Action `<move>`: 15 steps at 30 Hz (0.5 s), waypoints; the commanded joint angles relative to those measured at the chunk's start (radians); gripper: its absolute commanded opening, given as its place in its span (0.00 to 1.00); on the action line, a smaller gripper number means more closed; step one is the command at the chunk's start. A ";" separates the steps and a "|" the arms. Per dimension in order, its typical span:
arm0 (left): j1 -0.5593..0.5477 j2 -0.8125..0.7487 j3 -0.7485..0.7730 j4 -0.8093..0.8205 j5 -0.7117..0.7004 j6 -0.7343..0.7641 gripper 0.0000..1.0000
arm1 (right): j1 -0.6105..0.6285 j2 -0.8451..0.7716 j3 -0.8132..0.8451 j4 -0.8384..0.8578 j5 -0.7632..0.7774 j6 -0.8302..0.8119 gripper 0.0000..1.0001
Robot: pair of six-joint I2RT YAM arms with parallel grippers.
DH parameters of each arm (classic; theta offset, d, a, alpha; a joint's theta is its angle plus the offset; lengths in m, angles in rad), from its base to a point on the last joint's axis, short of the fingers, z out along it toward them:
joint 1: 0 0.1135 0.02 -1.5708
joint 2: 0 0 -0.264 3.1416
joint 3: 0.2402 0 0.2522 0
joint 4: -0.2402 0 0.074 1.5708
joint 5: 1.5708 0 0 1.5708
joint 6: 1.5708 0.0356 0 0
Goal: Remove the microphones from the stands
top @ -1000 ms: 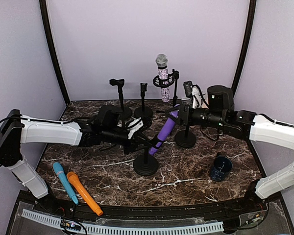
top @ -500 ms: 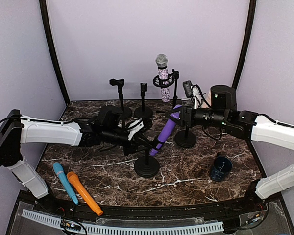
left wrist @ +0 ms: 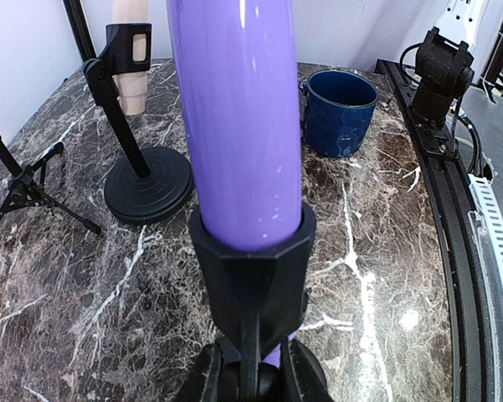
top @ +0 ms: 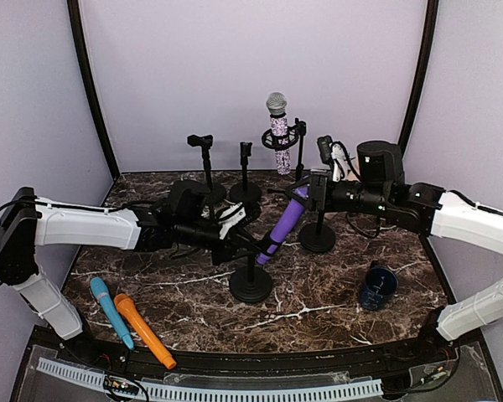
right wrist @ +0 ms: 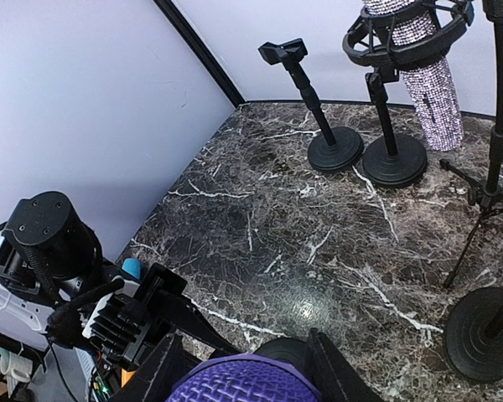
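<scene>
Glossy purple microphone (top: 283,219) leans in the stand (top: 251,285) clip; right gripper (top: 312,194) pinches its mesh head, left gripper (top: 243,236) clamps the stand's stem.

Bright, even lighting, soft shadows, glare patches on the marble tabletop (right wrist: 304,308).

Purple microphone (top: 286,218) tilted in stand clip (left wrist: 251,264)
</scene>
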 commanded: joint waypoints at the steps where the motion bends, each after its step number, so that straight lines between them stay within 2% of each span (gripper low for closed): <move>1: 0.011 0.010 -0.011 -0.082 -0.064 0.042 0.00 | -0.007 -0.026 0.095 0.042 0.091 0.086 0.22; 9: 0.011 0.013 -0.009 -0.082 -0.062 0.042 0.00 | -0.006 -0.037 0.096 0.061 0.071 0.066 0.22; 15: 0.011 0.015 -0.010 -0.082 -0.059 0.041 0.00 | -0.008 -0.064 0.073 0.134 -0.028 0.015 0.23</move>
